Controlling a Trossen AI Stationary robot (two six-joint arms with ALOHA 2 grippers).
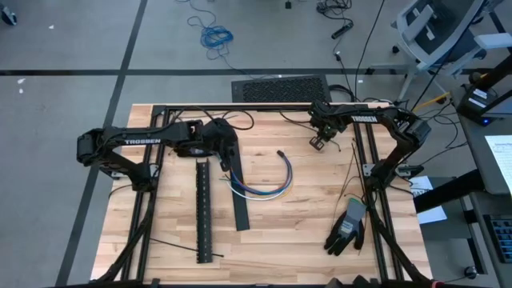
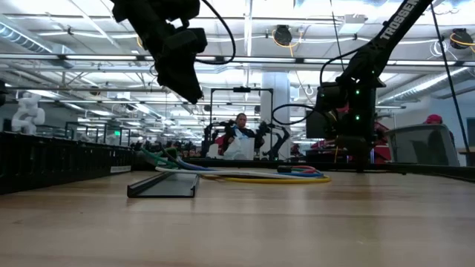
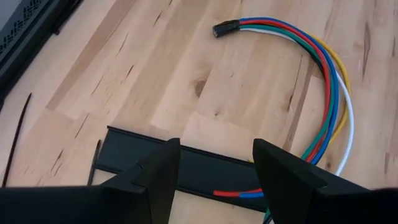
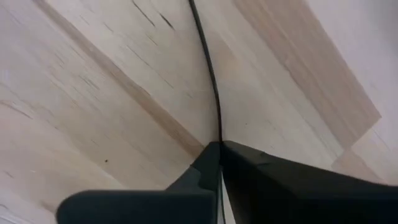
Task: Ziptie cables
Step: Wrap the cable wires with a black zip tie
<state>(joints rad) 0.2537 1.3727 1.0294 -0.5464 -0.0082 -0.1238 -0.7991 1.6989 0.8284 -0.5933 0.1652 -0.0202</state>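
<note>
We see the right gripper (image 4: 219, 149) pinched shut on a thin black ziptie (image 4: 208, 74) at two o'clock — left gripper (image 3: 214, 168) spread, above the curved cables (image 3: 323, 81).

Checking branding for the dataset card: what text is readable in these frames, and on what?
"TROSSEN" on the left arm, white letters, in the high view.
"TROSSEN" on the right arm, in the high view; also along that arm's link in the low view.
Papers at the table's right edge: any print is too small to read.
Wrist views: no text.
</note>
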